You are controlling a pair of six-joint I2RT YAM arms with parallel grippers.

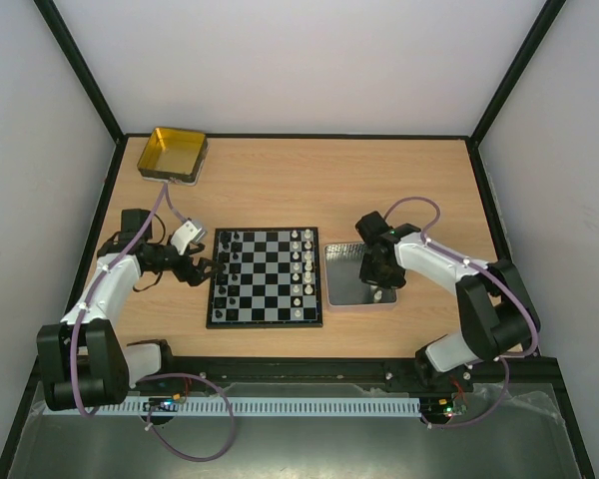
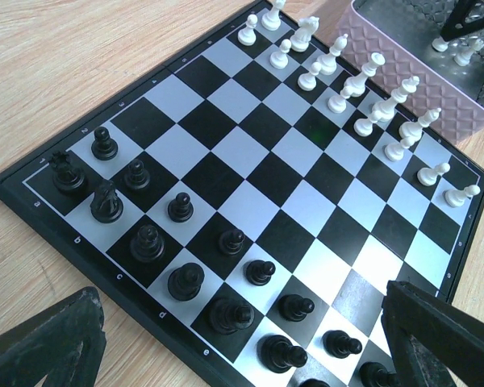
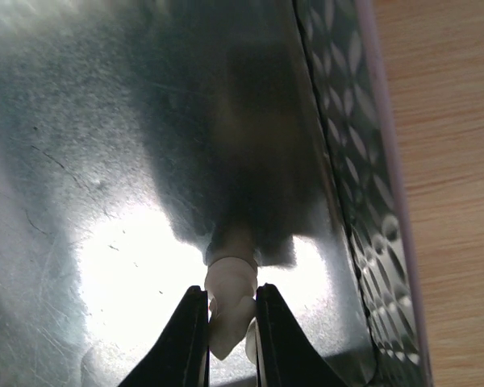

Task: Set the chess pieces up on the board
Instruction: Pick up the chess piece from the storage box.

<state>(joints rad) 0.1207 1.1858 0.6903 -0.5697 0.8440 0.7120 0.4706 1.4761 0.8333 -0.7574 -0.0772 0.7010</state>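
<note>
Since the white chess piece (image 3: 229, 282) clenched in the right tool (image 3: 231, 318) at lower centre looks light, rigid and slick, a mid-stem pinch seems safest, while the left tool (image 1: 202, 267) gapes.

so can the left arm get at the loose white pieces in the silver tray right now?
Probably not cleanly. The right tool is down in the tray, shut on a white piece, and the board with its standing pieces lies between the open left tool and the tray.
</note>
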